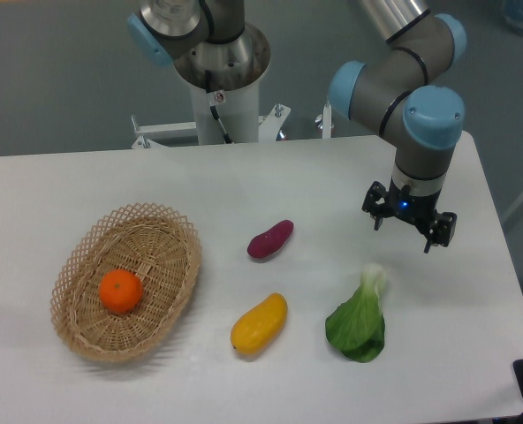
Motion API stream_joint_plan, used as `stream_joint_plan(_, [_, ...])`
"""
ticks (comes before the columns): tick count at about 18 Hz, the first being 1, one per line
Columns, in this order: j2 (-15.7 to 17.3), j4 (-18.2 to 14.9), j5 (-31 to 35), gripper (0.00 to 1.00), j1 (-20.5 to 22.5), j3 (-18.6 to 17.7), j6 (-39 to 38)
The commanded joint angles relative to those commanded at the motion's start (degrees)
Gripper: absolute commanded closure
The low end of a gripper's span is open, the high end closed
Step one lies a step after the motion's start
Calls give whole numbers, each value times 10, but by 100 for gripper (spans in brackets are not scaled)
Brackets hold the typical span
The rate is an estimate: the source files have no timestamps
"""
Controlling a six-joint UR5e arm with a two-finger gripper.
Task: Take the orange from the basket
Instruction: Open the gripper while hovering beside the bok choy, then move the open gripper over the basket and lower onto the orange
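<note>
On the white table (pixel 244 177) lie a purple sweet potato (pixel 270 239), a yellow mango (pixel 259 324) and a leafy bok choy (pixel 360 320).

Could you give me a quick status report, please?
End effector open, empty, above the table's right side. Orange in basket, untouched. Nothing covering it.

Woven wicker basket (pixel 80 331), openwork rim

Even, bright overhead light falls on the white table (pixel 244 177). Shadows are soft and short. The picture is mildly soft, with no strong glare.
</note>
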Motion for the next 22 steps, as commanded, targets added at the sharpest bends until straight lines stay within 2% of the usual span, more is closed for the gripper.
stream_joint_plan(8, [1, 3, 0, 0, -3, 0, -10])
stream_joint_plan(14, [0, 4, -9, 0, -4, 2, -65])
stream_joint_plan(18, [-3, 4, -48, 0, -4, -1, -125])
stream_joint_plan(22, [-4, 4, -76, 0, -3, -3, -132])
